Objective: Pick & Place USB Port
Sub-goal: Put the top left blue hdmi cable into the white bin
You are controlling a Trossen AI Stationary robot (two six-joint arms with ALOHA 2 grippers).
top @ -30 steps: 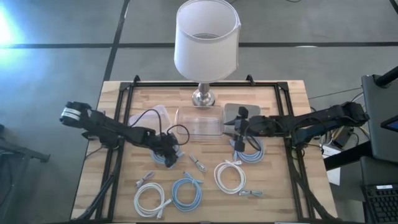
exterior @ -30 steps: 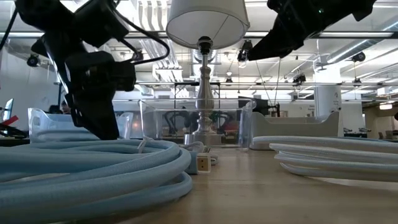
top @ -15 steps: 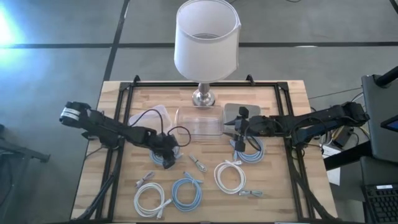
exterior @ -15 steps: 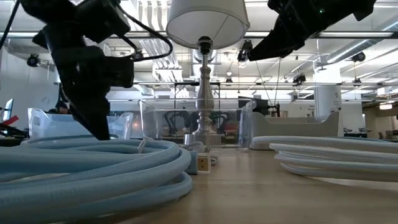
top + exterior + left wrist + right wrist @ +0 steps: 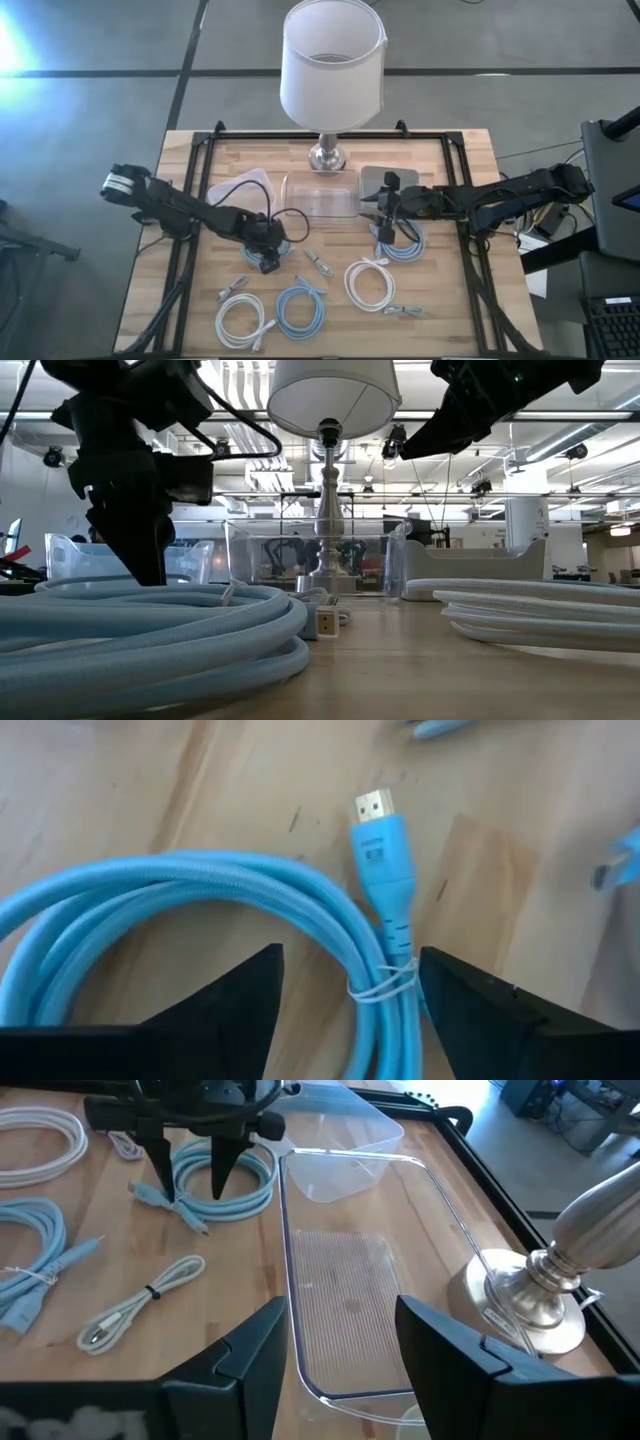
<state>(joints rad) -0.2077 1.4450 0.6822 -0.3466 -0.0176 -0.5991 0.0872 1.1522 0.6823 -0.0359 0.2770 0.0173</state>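
Near edge of the wooden tabletop [image 5: 460, 300]: white coiled cable [image 5: 240, 318], light-blue coiled cable [image 5: 300, 309], another white coiled cable [image 5: 370, 283], a few loose short cables between them. None of these in play.

Mid tabletop, left: left tool [image 5: 268, 247] hangs low over the light-blue braided cable coil [image 5: 265, 243], fingers spread wide, holding nothing. Left wrist view shows the two dark fingers [image 5: 215, 1005] straddling the coil's bundled strands right at the thin tie, with the blue plug with metal tip [image 5: 379, 832] pointing away just past them. That plug/coil reads as the task's piece; still flat on the wood, not lifted.

Doing this step well, as a judgement: descend straight so both fingers land outside the bundled strands near the tie, not on a single loop, or the coil will unravel and drag. Close fully before lifting; braided cable is springy and may slip. Lift clear of the neighbouring short cables.

Mid tabletop, right: right tool [image 5: 335, 1355] waits above another light-blue coil [image 5: 400, 245], fingers apart, empty.

Farther: clear plastic rectangular tray [image 5: 320, 197], likely drop spot, just beyond both tools. Far edge: metal-based lamp with white shade [image 5: 332, 60].
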